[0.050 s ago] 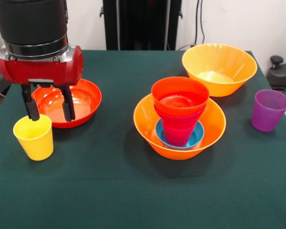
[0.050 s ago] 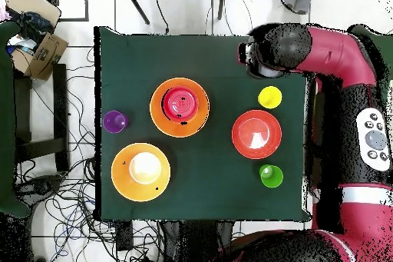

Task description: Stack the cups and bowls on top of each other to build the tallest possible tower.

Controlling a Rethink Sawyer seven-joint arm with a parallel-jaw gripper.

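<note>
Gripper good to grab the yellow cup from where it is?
Not yet. The gripper hangs open well above the yellow cup's height and nearer the front camera, its fingers pointing down. The cup stands upright and alone; the shallow red-orange bowl sits behind it, not between them.
</note>
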